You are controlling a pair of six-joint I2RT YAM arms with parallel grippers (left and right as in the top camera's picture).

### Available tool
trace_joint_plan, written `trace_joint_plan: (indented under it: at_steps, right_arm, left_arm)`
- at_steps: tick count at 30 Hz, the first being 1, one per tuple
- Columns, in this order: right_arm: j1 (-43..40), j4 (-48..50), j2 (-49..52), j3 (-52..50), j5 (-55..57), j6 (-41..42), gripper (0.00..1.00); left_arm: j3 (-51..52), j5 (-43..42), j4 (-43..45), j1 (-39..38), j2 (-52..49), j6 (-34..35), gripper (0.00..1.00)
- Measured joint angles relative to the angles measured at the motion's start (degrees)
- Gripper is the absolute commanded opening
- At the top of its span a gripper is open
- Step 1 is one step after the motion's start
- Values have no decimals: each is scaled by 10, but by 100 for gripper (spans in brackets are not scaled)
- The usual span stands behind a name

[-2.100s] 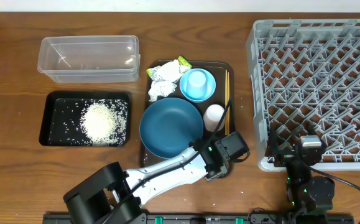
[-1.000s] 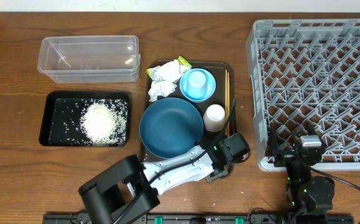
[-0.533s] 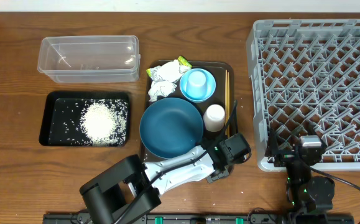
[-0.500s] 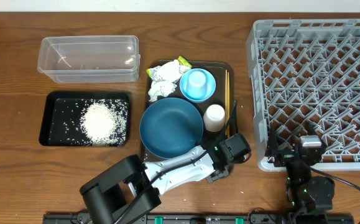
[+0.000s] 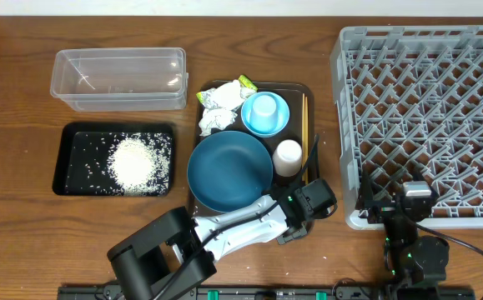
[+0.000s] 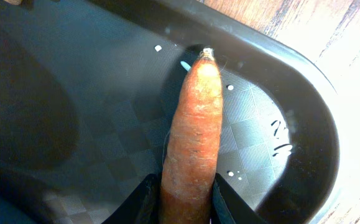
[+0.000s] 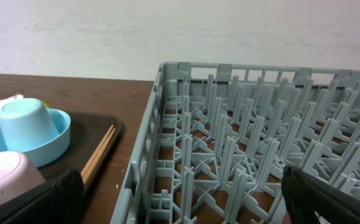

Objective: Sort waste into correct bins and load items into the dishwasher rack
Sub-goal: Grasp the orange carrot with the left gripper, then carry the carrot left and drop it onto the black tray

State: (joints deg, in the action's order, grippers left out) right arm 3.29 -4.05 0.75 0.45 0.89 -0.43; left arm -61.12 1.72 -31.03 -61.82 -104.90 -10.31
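1. We see the small orange carrot [image 6: 192, 124] pinched between the two fingers of the left end effector [image 6: 186, 200]. Its thin tip points away from them.
2. It lies in the near-right corner of the brown plastic serving tray [image 6: 316, 118], just inside the curved rim.
3. On that tray, a white cup [image 5: 288, 157] and a large dark-blue round bowl [image 5: 229, 171] sit just beyond the end effector. Thin wooden chopsticks [image 5: 304, 117] lie along the tray's right edge.
4. A few loose white rice grains [image 6: 230, 88] dot the tray beside the carrot.
5. The carrot is tapered, matte and finely ridged.
6. Right of the tray, the right end effector [image 7: 181, 202] is spread wide, facing the grey plastic dishwasher rack [image 7: 242, 124].
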Motion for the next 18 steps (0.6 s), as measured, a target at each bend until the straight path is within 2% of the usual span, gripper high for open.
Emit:
trace_joint_plan:
  at_steps: [11,18]
  right_arm:
    - [0,0,0,0,0,0,99]
    - [0,0,0,0,0,0,99]
  left_arm:
    - [0,0,-2,0,13,17,22]
    - [0,0,-4,0,89,39,22]
